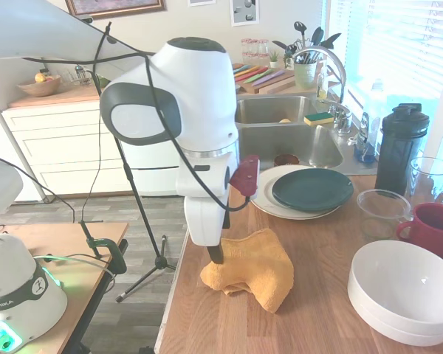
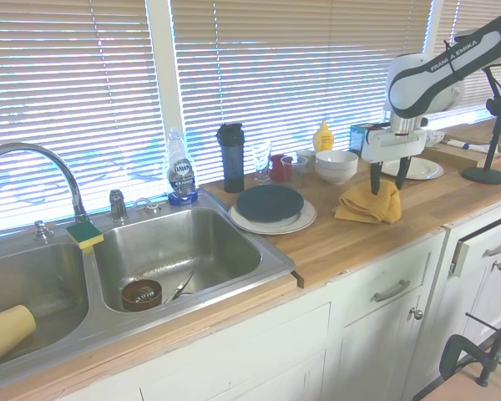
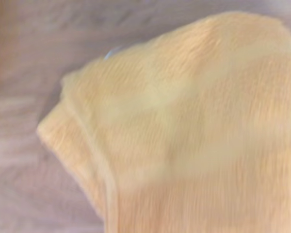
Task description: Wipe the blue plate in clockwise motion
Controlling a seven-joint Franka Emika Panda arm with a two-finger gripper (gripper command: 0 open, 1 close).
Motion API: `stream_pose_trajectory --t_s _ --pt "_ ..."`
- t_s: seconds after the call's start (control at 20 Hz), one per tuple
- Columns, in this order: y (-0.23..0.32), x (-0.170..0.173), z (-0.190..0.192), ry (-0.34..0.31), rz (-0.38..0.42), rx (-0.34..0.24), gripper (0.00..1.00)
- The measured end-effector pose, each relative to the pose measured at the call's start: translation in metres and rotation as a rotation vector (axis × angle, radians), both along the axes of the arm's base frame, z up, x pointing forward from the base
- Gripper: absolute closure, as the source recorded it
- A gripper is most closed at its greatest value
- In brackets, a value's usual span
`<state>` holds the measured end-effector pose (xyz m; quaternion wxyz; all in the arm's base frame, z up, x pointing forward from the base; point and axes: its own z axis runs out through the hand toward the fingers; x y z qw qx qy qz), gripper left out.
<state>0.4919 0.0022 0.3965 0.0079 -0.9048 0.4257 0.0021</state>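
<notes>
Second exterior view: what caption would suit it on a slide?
Robot gripper over a yellow cloth on the counter, beside the blue plate awaiting wiping.

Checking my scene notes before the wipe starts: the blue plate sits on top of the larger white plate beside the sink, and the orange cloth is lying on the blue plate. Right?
Not quite. The blue plate does sit on the white plate beside the sink, but the orange cloth is on the wooden counter, apart from the plates, at the gripper. The first exterior view shows it.

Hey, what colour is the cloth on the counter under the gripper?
The cloth is yellow-orange, plain with a fine ribbed weave; the wrist view shows it best.
</notes>
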Motion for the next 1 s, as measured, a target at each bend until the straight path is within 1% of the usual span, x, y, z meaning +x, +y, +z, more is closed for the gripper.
stream_pose_trajectory --t_s 0.25,0.4,0.6,0.8,0.95,1.0 --pt "-0.012 0.016 0.008 0.018 -0.024 0.003 0.00" --pt "-0.014 0.020 -0.008 0.055 -0.026 0.013 0.00" --pt "-0.014 0.023 -0.032 0.103 -0.009 0.066 0.00" --pt "-0.017 0.026 -0.041 0.121 -0.006 0.136 0.00" --pt "-0.020 0.027 -0.047 0.125 -0.003 0.162 0.00" --pt "-0.020 0.027 -0.049 0.127 0.000 0.168 1.00"
